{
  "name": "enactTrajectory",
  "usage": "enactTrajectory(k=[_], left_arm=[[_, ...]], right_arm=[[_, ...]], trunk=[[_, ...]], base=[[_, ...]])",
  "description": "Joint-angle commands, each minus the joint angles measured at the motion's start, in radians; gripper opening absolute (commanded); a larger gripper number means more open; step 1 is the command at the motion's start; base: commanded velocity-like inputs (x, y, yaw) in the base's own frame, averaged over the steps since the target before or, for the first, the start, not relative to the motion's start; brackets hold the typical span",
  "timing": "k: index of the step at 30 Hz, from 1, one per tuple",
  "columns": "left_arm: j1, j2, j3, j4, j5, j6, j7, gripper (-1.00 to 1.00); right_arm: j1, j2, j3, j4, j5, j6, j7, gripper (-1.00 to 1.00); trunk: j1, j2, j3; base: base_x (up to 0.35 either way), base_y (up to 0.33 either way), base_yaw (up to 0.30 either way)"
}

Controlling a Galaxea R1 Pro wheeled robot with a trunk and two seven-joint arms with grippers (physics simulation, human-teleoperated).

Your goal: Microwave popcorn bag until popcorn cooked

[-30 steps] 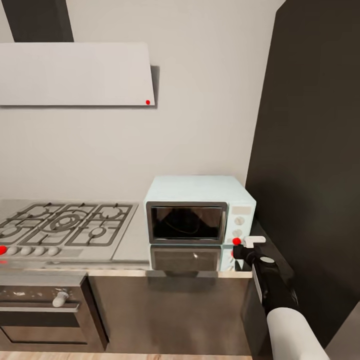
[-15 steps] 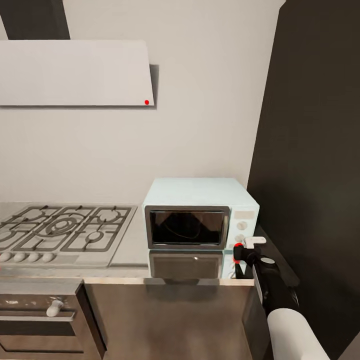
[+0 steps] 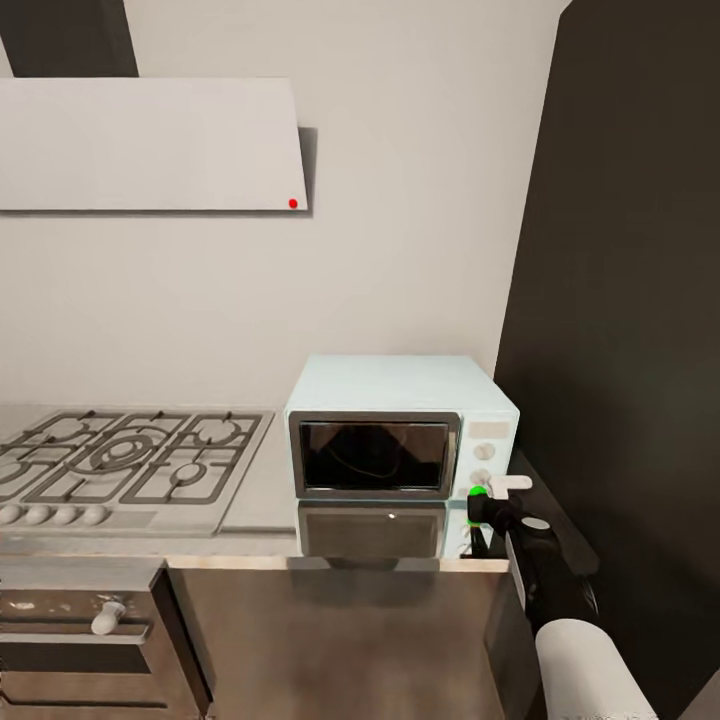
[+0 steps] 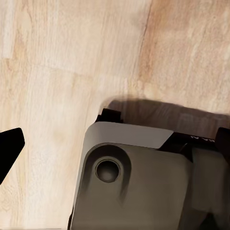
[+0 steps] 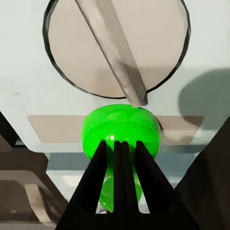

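Found the microwave (image 3: 400,398) sitting on the countertop (image 3: 262,485), wedged between the gas hob (image 3: 130,455) and a tall black cabinet (image 3: 625,300), door shut. Had the right gripper (image 3: 481,497) up at the control panel, fingers squeezed together with nothing between them, tips on a glowing green button (image 5: 120,128) just under the lower knob (image 5: 115,48). Looked like the start-the-heat step, going by that.

Biggest worry: no way to confirm the popcorn bag was actually in there. Peered through the dark glass (image 3: 375,455) and got only murk and reflections, so couldn't tell what was inside. Running it empty would cook nothing. Also a chance of leaning too hard and shoving the whole light box back along that slick grey slab, or sliding off the button onto the knob, given how close together they sat.

Left gripper (image 4: 8,148): just a black sliver over the wood floor (image 4: 62,57), so couldn't tell whether spread or closed.
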Motion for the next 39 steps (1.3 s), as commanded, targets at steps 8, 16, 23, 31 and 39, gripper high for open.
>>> enactTrajectory(k=[8, 16, 23, 31, 39], left_arm=[[-0.001, -0.006, -0.009, 0.002, 0.013, -0.084, 0.004, 1.00], [-0.001, -0.006, -0.009, 0.002, 0.013, -0.086, 0.004, 1.00], [-0.001, -0.005, -0.008, 0.002, 0.013, -0.084, 0.004, 1.00], [-0.001, -0.003, -0.007, 0.002, 0.013, -0.083, 0.004, 1.00], [-0.001, -0.001, -0.008, 0.002, 0.013, -0.079, 0.004, 1.00]], right_arm=[[-0.011, 0.002, -0.005, -0.017, 0.009, 0.005, 0.017, -1.00], [-0.011, 0.003, -0.004, -0.066, 0.014, 0.023, 0.021, -1.00], [-0.016, 0.005, -0.004, -0.161, 0.013, 0.248, 0.023, -1.00], [0.091, -0.008, -0.005, 0.019, 0.007, 0.260, 0.012, -1.00], [0.109, -0.123, -0.003, 0.789, 0.008, -0.236, -0.069, -1.00]], trunk=[[0.000, -0.001, -0.001], [0.000, -0.001, -0.001], [0.000, -0.001, -0.001], [0.000, -0.001, -0.001], [0.000, -0.001, -0.001]], base=[[-0.326, 0.000, 0.000], [-0.339, 0.000, 0.000], [-0.338, 0.000, 0.000], [-0.202, 0.000, 0.000], [-0.003, 0.000, 0.000]])
